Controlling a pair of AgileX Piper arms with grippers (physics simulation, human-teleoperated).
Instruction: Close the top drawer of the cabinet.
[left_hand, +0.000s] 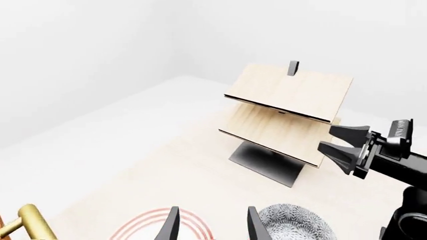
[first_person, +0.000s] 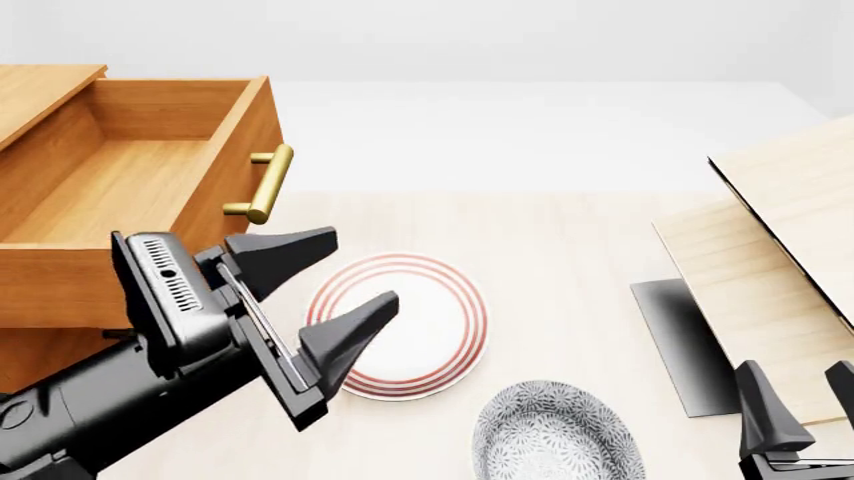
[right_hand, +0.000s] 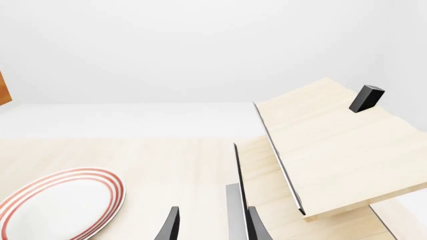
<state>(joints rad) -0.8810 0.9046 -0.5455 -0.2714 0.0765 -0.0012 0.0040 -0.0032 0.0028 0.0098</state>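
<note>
The cabinet (first_person: 38, 95) stands at the table's left in the front view. Its top drawer (first_person: 147, 185) is pulled far out, showing an empty wooden inside and a brass bar handle (first_person: 267, 183) on its front panel. My left gripper (first_person: 363, 268) hangs open just below and to the right of that handle, apart from it, with nothing between its fingers. The left wrist view shows the same open gripper (left_hand: 213, 214) and the handle (left_hand: 33, 222) at one corner. My right gripper (first_person: 798, 390) stays open low at the right, far from the drawer, and is also open in its own view (right_hand: 212, 217).
A red-striped white plate (first_person: 400, 325) lies under my left gripper, and a grey patterned plate (first_person: 554, 435) is nearer the front edge. Pale slanted wooden boards (first_person: 787, 250) on a dark base (first_person: 674, 340) fill the right side. A sliver of the cabinet (right_hand: 3, 89) shows in the right wrist view.
</note>
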